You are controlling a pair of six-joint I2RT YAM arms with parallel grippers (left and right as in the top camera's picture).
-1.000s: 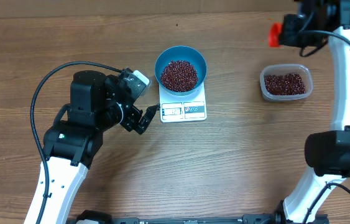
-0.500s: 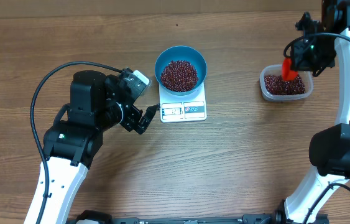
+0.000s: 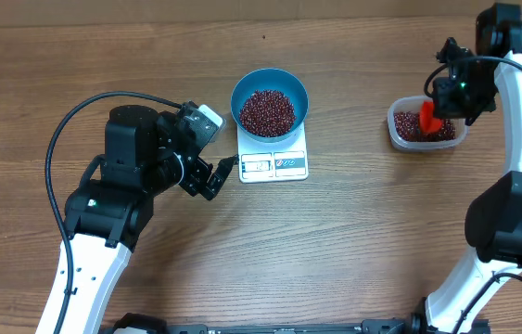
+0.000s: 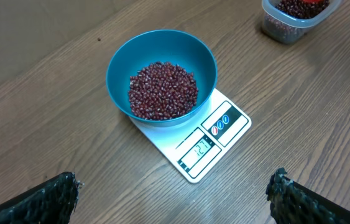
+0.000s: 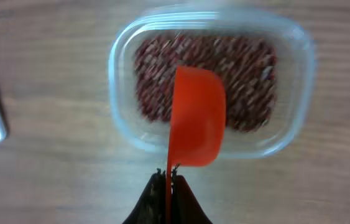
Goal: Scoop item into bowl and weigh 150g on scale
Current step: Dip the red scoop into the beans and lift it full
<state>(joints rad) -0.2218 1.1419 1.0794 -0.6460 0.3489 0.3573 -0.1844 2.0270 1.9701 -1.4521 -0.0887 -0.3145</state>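
As the right end effector (image 5: pixel 168 182) pinches the thin handle of the orange scoop (image 5: pixel 196 118) between closed fingers, we're in the loading step. The cup hangs just ahead of those fingertips, over the clear tub (image 5: pixel 302 59) and its stock of beans (image 5: pixel 249 62). The wrist view is blurred, so I can't tell whether the cup touches them or carries anything.

Next, I'd say, comes a shallow dig, a level lift, then a steady carry across the worktop (image 3: pixel 353 232) to the blue bowl (image 3: pixel 239 93), well off to this end effector's left. Loose grains like these would roll off a tilted cup.

Over at the left end effector (image 4: pixel 175 193), the jaws stand wide and hold nothing. Just ahead of it the bowl sits on the scale (image 4: pixel 215 137), with 1 heap of the item (image 4: pixel 162 90) inside. The display is too small to read.

The bowl is round, deep and smooth-walled, the scale flat, white and rectangular. The tub is thin clear plastic with rounded corners. The beans are tiny dark red-brown ovals, and the worktop is wood-grained
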